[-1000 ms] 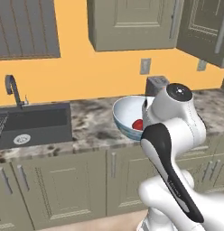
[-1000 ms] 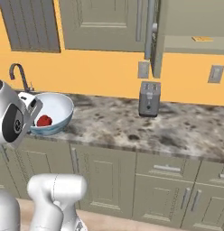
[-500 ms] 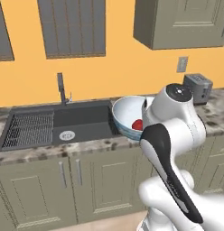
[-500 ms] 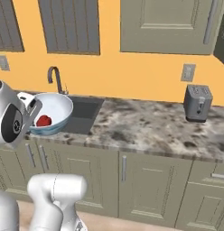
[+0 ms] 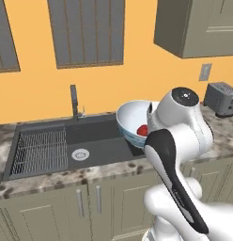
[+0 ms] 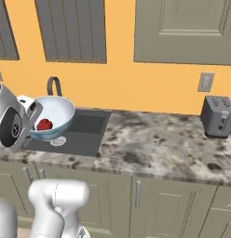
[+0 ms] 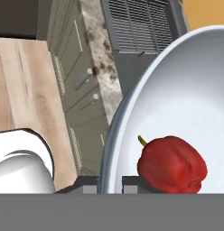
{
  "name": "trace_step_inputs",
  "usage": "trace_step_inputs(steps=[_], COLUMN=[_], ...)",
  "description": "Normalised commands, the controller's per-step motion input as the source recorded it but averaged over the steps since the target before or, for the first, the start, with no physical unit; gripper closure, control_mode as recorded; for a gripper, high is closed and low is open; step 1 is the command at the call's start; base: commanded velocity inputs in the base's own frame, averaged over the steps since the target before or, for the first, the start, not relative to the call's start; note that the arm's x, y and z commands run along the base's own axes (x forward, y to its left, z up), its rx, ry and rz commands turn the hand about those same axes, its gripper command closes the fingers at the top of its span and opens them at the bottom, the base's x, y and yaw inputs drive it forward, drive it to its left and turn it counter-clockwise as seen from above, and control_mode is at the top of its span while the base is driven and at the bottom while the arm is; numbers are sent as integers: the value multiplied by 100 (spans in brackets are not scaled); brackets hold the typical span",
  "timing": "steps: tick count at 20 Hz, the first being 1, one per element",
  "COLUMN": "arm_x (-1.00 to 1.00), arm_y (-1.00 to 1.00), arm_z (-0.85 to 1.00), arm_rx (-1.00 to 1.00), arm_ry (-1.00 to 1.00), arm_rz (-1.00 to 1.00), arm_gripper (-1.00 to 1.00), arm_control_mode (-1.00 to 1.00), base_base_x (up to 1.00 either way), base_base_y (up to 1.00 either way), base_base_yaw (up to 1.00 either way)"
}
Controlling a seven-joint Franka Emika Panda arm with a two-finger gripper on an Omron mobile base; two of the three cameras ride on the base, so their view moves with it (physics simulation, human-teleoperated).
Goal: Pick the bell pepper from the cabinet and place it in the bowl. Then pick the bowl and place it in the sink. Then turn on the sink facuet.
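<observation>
The base has driven left: the bowl (image 5: 132, 121), pinched at its rim by the gripper (image 7: 110, 184) with the bell pepper (image 7: 172, 165) inside, now hangs over the sink (image 5: 97, 146).

The white arm holds the bowl (image 5: 132, 123) up in the air, tilted, over the right end of the sink (image 5: 97, 143), and the red bell pepper (image 5: 143, 130) lies inside it. The sink facuet (image 5: 74, 101) stands upright behind the basin, and a toaster (image 5: 221, 98) sits well off to the right on the counter (image 5: 52, 176).

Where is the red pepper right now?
The bell pepper lies inside the bowl, held up over the right end of the sink.
</observation>
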Motion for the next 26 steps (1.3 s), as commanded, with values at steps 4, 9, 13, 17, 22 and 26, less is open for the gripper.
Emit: trace_step_inputs(steps=[4, 9, 13, 17, 22, 26], arm_x=[0, 0, 0, 0, 0, 0], arm_y=[0, 0, 0, 0, 0, 0], arm_z=[0, 0, 0, 0, 0, 0], arm_rx=[0, 0, 0, 0, 0, 0], arm_ry=[0, 0, 0, 0, 0, 0], arm_rz=[0, 0, 0, 0, 0, 0], arm_gripper=[100, 100, 100, 100, 100, 100], arm_control_mode=[100, 100, 100, 100, 100, 100], base_base_x=[32, 19, 42, 58, 44, 24], base_base_y=[45, 60, 57, 24, 4, 0], base_base_yaw=[-6, -4, -3, -2, 0, 0])
